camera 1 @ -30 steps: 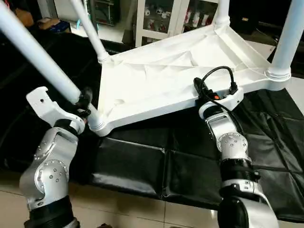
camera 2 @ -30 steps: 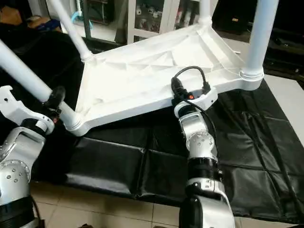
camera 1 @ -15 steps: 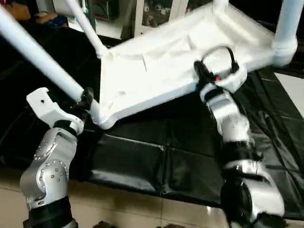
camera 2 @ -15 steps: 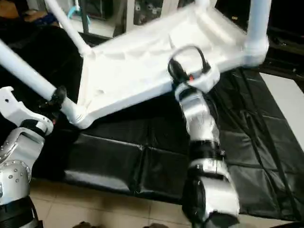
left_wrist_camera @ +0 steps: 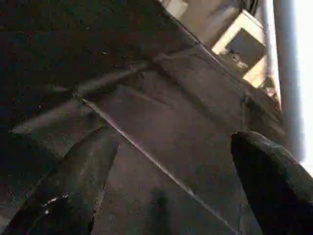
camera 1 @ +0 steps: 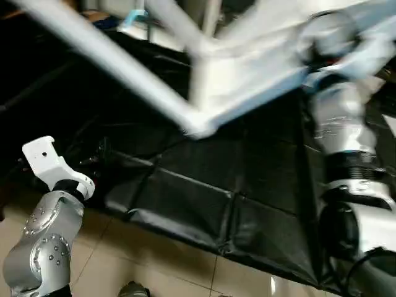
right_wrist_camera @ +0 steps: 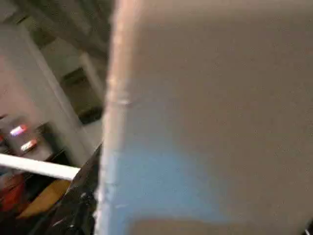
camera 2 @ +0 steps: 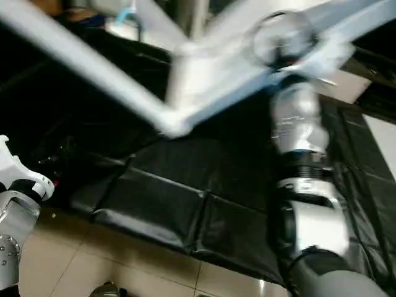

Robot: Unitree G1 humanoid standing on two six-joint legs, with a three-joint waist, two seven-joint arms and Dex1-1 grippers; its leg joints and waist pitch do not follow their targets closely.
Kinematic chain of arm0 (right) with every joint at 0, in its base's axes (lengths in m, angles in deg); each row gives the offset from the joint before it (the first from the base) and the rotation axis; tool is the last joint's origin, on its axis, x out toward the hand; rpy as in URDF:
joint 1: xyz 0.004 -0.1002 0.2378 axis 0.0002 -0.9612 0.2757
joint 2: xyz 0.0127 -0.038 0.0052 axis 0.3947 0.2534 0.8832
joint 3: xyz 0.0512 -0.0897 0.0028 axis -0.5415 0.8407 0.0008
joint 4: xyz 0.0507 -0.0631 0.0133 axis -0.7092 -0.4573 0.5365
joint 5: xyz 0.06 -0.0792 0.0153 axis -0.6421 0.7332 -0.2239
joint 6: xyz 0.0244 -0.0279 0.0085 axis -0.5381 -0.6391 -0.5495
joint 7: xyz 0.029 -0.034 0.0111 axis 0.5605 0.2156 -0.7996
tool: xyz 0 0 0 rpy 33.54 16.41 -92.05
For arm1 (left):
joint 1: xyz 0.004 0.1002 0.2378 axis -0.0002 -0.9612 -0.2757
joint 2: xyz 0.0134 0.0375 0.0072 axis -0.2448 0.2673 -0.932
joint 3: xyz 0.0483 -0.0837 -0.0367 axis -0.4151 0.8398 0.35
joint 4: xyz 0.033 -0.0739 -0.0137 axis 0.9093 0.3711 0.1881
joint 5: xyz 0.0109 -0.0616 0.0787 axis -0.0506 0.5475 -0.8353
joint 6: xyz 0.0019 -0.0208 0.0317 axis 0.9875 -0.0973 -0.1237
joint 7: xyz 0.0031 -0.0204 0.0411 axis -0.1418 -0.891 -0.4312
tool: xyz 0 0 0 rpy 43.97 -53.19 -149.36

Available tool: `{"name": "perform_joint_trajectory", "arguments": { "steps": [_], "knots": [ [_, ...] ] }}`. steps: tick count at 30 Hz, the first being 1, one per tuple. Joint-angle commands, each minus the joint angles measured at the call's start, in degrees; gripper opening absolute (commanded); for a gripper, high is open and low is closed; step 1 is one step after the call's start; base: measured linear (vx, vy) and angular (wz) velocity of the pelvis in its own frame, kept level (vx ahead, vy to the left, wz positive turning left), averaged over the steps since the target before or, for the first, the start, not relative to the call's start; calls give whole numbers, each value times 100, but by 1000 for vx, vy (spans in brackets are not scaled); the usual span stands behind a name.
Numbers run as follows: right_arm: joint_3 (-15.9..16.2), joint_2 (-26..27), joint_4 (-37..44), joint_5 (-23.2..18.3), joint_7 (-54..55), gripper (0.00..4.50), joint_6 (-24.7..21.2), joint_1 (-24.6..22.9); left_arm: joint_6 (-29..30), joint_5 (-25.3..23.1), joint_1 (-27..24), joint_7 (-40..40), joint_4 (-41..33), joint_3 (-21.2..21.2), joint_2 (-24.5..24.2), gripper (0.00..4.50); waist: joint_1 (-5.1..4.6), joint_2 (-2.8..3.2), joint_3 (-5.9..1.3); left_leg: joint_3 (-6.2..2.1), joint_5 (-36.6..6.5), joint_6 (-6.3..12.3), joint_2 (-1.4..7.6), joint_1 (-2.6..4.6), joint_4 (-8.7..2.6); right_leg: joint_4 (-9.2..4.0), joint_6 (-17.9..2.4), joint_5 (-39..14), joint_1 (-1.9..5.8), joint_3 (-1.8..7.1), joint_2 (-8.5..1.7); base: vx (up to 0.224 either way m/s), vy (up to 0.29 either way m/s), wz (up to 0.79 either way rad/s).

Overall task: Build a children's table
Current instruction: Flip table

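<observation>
The children's table (camera 1: 247,68) hangs tilted in the air, upside down and blurred by motion. One long white leg (camera 1: 105,55) slants from the upper left down to its near corner (camera 1: 195,127). My right gripper (camera 1: 325,52) is shut on the tabletop's near rim, and that white rim (right_wrist_camera: 205,122) lies close against the black finger (right_wrist_camera: 78,205). My left gripper (left_wrist_camera: 171,196) stands open low at the left, apart from the leg. Between its fingers (left_wrist_camera: 73,191) there is only black sheet.
A black sheet covers the work table under the children's table, with its front edge above beige floor tiles (camera 1: 161,260). Furniture and boxes stand blurred at the back. A white tube (left_wrist_camera: 288,73) runs past the left gripper's far side.
The left gripper has opened, let go of the leg and dropped away to the lower left. The right arm has swung the table up and tilted it. The head camera has shifted too.
</observation>
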Motion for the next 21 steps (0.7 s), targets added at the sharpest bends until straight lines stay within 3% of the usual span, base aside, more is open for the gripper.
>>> {"name": "perform_joint_trajectory", "arguments": {
  "steps": [1,2,3,6,7,8,9,10,11,15,20,21],
  "knots": [
    [57,-426,173,357,-66,206,568,357,314,75,-64,283,-172,-615,-105,407,-108,104,-457,-104,41,-211,212,263,-401,-286,-752,274,216,199,-258,0,0,0],
    [57,-426,173,357,-66,205,568,357,314,75,-64,283,-172,-615,-105,407,-119,98,-455,-115,-29,-251,206,238,-405,-293,-692,107,223,195,-260,0,0,0],
    [231,-618,104,528,-136,204,428,363,342,44,-72,438,-268,-899,-314,407,-170,103,-445,-131,-304,-356,202,200,-415,-335,-566,-245,222,208,-278,0,0,0],
    [427,-744,135,690,-237,204,187,312,174,-144,8,477,-246,-1010,-448,407,-245,73,-447,-148,-414,-355,193,146,-400,-366,-496,-455,237,226,-294,0,0,0],
    [520,-803,122,777,-282,203,83,311,104,-249,62,490,-215,-1043,-517,407,-291,175,-453,-158,-445,-381,189,150,-401,-374,-510,-390,228,216,-273,0,0,0],
    [605,-882,152,845,-342,203,-52,315,40,-340,145,502,-184,-1064,-579,407,-291,175,-453,-158,-445,-381,189,150,-401,-374,-510,-390,228,216,-273,0,0,0],
    [793,-1058,156,976,-508,203,-303,360,-42,-441,322,534,-143,-1077,-669,407,-329,219,-462,-179,-446,-347,176,129,-390,-346,-551,-330,264,217,-263,0,0,0],
    [793,-1058,156,976,-508,203,-303,360,-42,-441,322,534,-143,-1077,-669,407,-340,195,-462,-170,-447,-331,176,140,-385,-367,-568,-310,253,212,-255,0,0,0],
    [967,-1258,3,1194,-696,203,-414,479,-46,-549,503,613,-145,-1097,-739,407,-362,214,-458,-179,-423,-306,171,112,-378,-344,-626,-255,269,216,-253,0,0,0],
    [1092,-1407,-156,1374,-819,203,-465,601,-26,-649,574,702,-168,-1219,-841,407,-429,235,-475,-181,-391,-229,185,82,-355,-323,-789,-183,278,220,-274,0,0,0],
    [1275,-1655,-641,1722,-1018,199,-468,957,61,-631,724,735,-268,-1369,-969,407,-439,263,-480,-172,-360,-164,201,119,-346,-302,-1002,12,253,202,-249,0,0,0],
    [1312,-1714,-787,1789,-1042,199,-454,1075,72,-607,763,723,-279,-1382,-996,407,-419,259,-488,-154,-362,-144,201,154,-329,-289,-1094,103,232,200,-242,0,0,0]
  ]
}}
